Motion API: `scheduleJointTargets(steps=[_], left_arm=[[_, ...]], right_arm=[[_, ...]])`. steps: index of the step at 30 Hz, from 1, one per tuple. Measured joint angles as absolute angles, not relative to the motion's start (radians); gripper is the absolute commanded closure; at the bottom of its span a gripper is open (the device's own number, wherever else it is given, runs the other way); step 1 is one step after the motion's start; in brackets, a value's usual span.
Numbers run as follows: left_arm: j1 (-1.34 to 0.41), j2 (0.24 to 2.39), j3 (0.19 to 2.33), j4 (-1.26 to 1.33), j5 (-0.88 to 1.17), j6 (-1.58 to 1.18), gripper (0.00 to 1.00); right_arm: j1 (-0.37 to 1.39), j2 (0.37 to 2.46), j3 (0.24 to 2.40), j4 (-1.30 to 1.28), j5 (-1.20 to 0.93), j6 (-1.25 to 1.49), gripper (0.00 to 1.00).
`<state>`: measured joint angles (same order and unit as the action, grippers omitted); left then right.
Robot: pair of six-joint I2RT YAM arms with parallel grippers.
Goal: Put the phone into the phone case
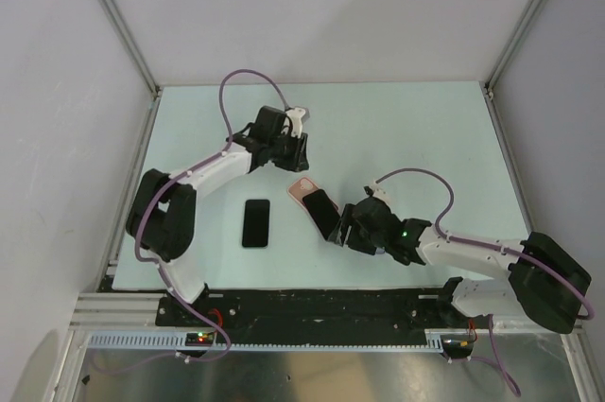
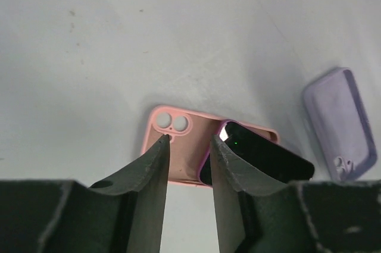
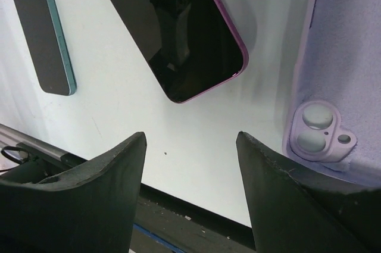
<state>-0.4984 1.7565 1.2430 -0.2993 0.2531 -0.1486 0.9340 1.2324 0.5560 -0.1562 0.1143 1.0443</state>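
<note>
A pink phone case (image 1: 302, 188) lies open side up near the table's middle. A dark-screened phone with a magenta edge (image 1: 322, 214) rests slanted with its far end over the case. In the left wrist view the case (image 2: 199, 123) and phone (image 2: 262, 156) lie just beyond my fingertips. My left gripper (image 1: 289, 160) (image 2: 189, 140) hovers above the case's camera end, jaws slightly apart and empty. My right gripper (image 1: 342, 228) (image 3: 190, 137) is partly open and empty, just short of the phone's near end (image 3: 172, 33).
A second black phone with a teal edge (image 1: 255, 222) (image 3: 43, 27) lies flat left of the pink case. A lilac case (image 2: 340, 123) (image 3: 345, 56) lies to the right, under my right arm. The black front rail (image 1: 312, 305) runs along the near edge.
</note>
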Motion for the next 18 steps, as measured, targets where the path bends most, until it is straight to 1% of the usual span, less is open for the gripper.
scheduleJointTargets(steps=[10,18], left_arm=[[-0.538,1.781,1.2,-0.296,0.348,-0.222,0.69],[-0.543,1.809,1.172,-0.302,0.367,-0.246,0.77]], right_arm=[[0.915,1.243,0.519,-0.068,0.1,1.091,0.37],[0.898,1.273,0.489,-0.001,0.087,1.111,0.38]])
